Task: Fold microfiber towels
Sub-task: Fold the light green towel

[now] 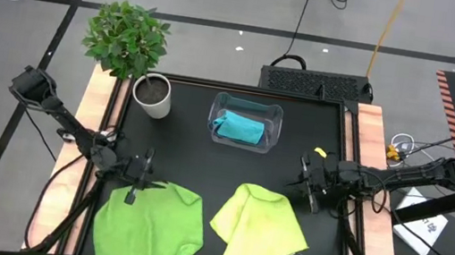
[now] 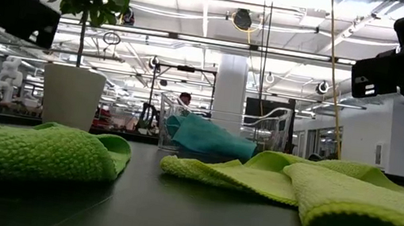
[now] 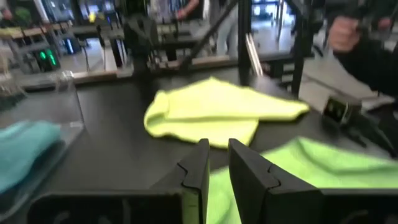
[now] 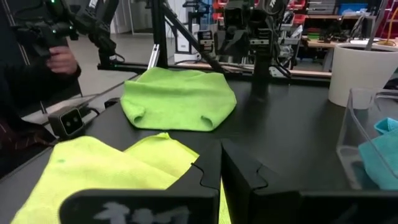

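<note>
Hovering over the bright green towel's (image 1: 150, 224) far corner, the left gripper (image 1: 133, 188) shows fingers slightly parted, seemingly empty; right gripper (image 1: 306, 186) waits pressed together beside the pale yellow-green towel (image 1: 259, 229); both lie loosely folded, unfinished; turquoise towel (image 1: 239, 127) sits bundled in the clear bin (image 1: 249, 106).

Two towels (image 1: 151, 217) (image 1: 260, 226) lie side by side, a third (image 1: 239, 127) in the bin (image 1: 276, 115) behind.

Bright green towel (image 1: 149, 229) runs off the bottom edge.
</note>
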Controlling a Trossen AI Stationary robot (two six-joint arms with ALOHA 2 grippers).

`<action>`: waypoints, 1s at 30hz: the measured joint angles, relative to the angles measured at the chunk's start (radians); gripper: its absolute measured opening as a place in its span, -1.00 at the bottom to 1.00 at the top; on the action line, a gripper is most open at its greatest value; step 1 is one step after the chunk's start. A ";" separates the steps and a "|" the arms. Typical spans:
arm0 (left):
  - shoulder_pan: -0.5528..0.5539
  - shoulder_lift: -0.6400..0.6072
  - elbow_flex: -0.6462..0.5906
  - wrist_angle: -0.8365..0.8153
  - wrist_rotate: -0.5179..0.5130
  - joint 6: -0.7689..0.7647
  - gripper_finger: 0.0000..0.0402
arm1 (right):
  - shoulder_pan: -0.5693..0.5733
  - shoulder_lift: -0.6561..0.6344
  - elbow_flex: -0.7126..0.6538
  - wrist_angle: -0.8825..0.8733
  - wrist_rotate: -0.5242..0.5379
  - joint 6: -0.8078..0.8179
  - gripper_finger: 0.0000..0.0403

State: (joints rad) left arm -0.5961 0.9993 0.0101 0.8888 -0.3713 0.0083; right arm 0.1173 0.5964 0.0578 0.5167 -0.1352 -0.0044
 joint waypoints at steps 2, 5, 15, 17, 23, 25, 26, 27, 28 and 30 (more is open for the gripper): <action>0.000 0.000 0.000 0.008 -0.010 0.017 -0.69 | 0.000 0.000 0.000 0.010 0.000 0.016 -1.00; 0.001 0.001 0.000 0.004 -0.015 0.015 -0.69 | 0.000 0.000 0.000 0.020 0.000 0.026 -1.00; 0.001 0.001 0.000 -0.002 -0.020 0.015 -0.69 | 0.000 0.000 0.000 0.040 0.000 0.026 -1.00; 0.001 0.001 0.000 -0.002 -0.020 0.015 -0.69 | 0.000 0.000 0.000 0.040 0.000 0.026 -1.00; 0.001 0.001 0.000 -0.003 -0.020 0.014 -0.69 | 0.000 0.000 0.000 0.036 0.000 0.020 -1.00; 0.001 0.001 0.000 -0.003 -0.020 0.014 -0.69 | 0.000 0.000 0.000 0.032 0.000 0.019 -1.00; 0.001 0.001 0.000 -0.003 -0.020 0.014 -0.69 | 0.000 0.000 0.000 0.032 0.000 0.019 -1.00; 0.001 0.001 0.000 -0.003 -0.020 0.013 -0.69 | 0.000 0.000 0.000 0.032 0.000 0.019 -1.00; 0.001 0.001 0.000 -0.003 -0.020 0.013 -0.69 | 0.000 0.000 0.000 0.032 0.000 0.019 -1.00; 0.001 0.001 0.000 -0.003 -0.020 0.013 -0.69 | 0.000 0.000 0.000 0.032 0.000 0.019 -1.00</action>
State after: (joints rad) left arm -0.5953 1.0000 0.0105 0.8856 -0.3916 0.0216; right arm 0.1173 0.5968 0.0582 0.5488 -0.1356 0.0148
